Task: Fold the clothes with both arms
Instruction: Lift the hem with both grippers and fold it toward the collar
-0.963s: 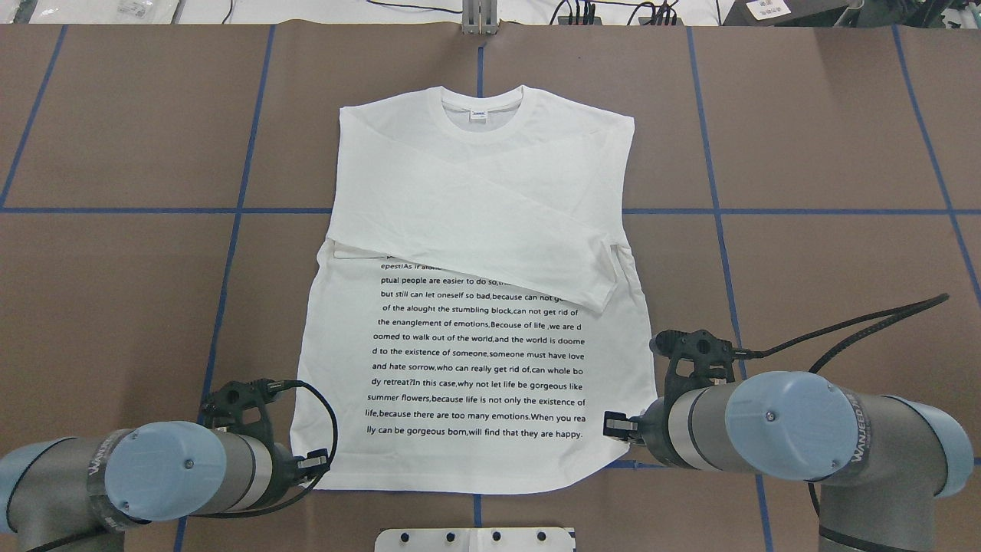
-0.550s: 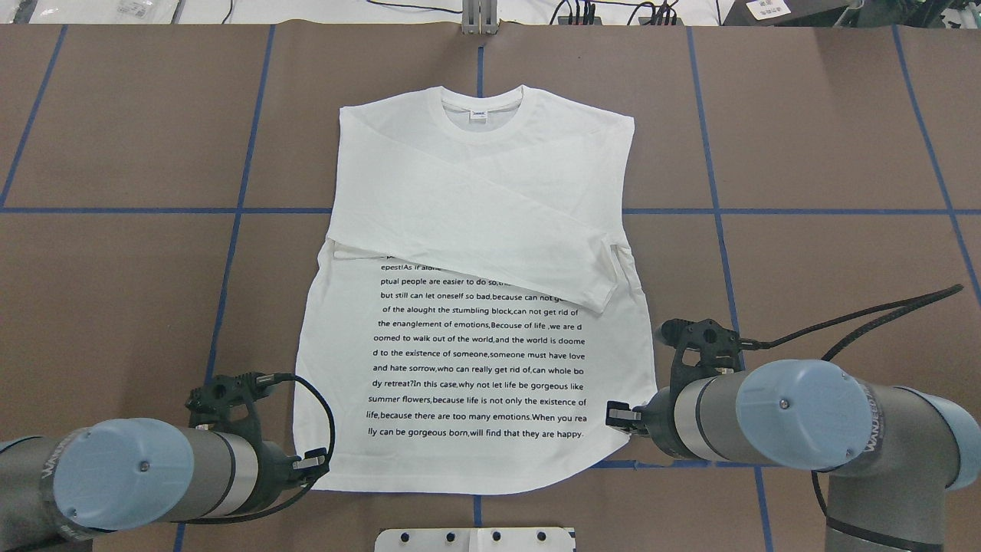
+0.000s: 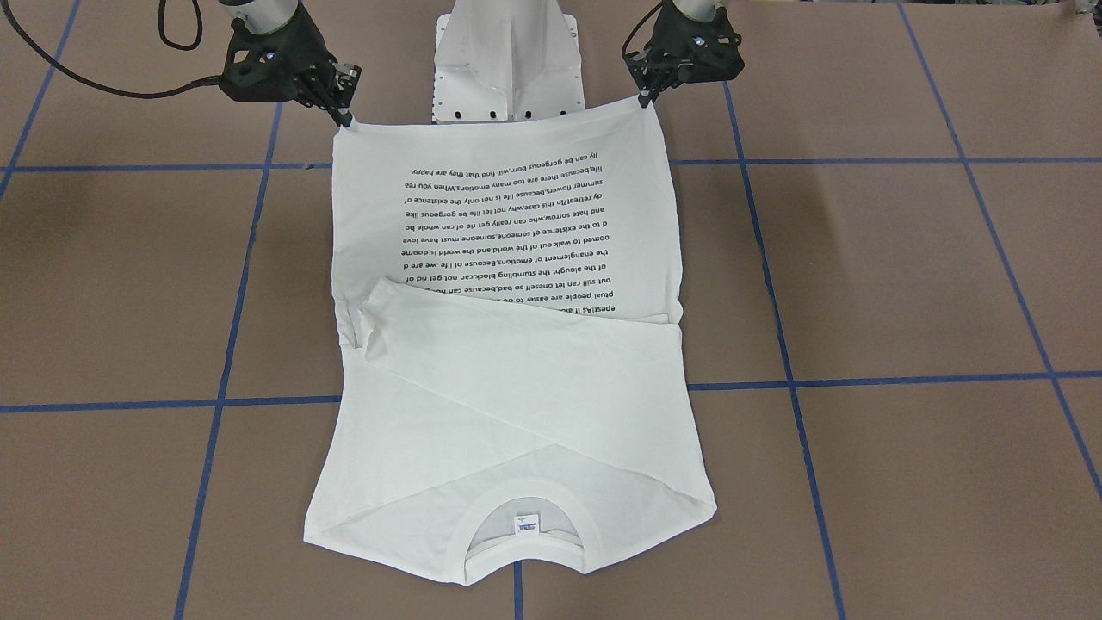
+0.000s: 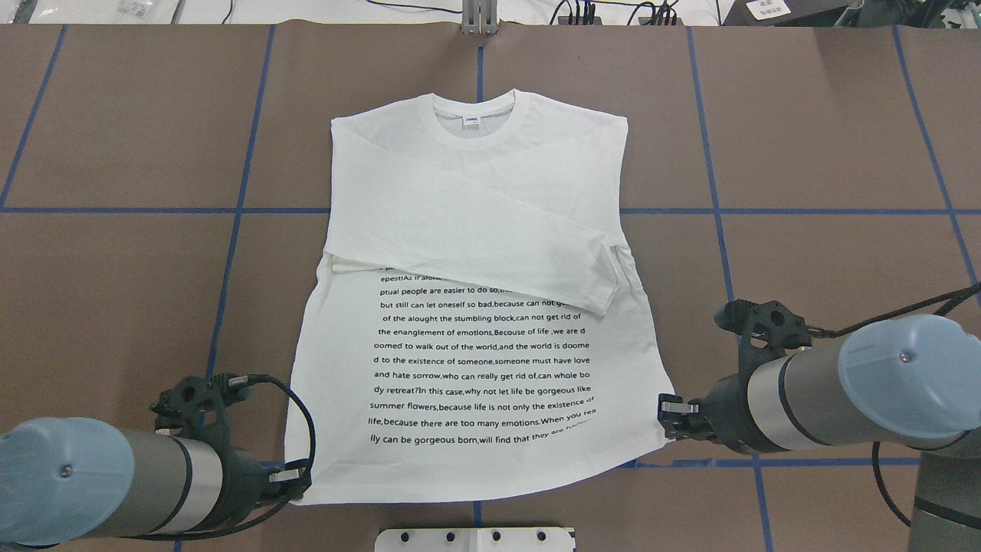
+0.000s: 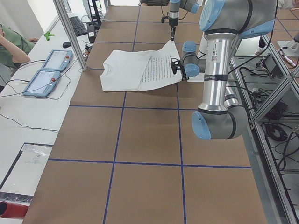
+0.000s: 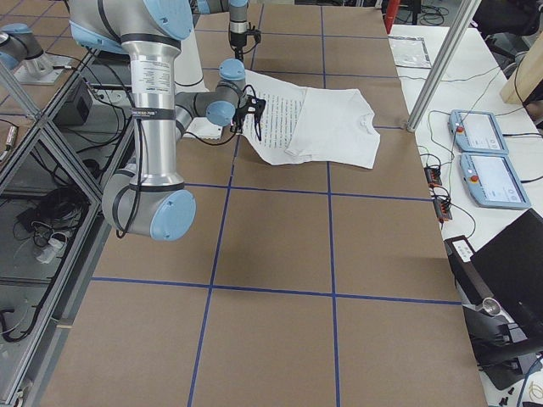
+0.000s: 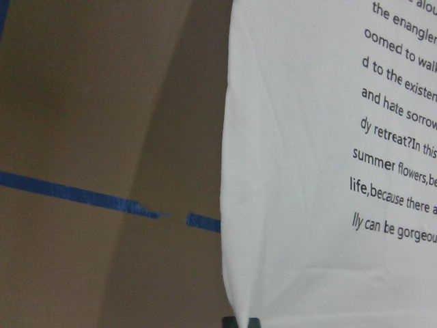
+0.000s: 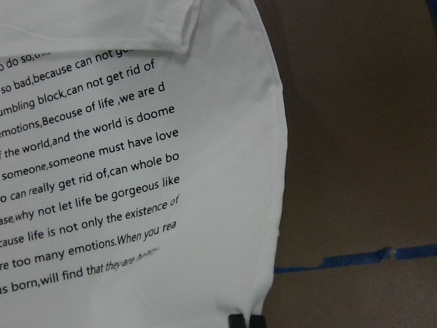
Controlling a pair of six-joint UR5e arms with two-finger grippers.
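Note:
The white long-sleeved T-shirt (image 4: 475,253) lies face up on the brown table, collar at the far side and both sleeves folded across the chest above the black text. My left gripper (image 4: 295,479) is shut on the near-left hem corner. My right gripper (image 4: 665,418) is shut on the near-right hem corner. The hem is stretched between them and raised off the table. In the front-facing view the left gripper (image 3: 644,96) and right gripper (image 3: 344,119) pinch the two corners of the shirt (image 3: 508,362). Each wrist view shows the hem corner between its fingertips (image 7: 244,321) (image 8: 242,320).
The white pedestal base (image 4: 475,539) sits just behind the hem. Blue tape lines (image 4: 237,211) cross the table. Two teach pendants (image 5: 46,70) lie on a side bench, and an operator (image 5: 11,44) sits by them. Aluminium frame posts (image 6: 441,59) stand at the far edge.
Both grippers have risen, holding the hem corners. The hem has lifted and stretched wider, and the shirt has slid slightly toward the robot.

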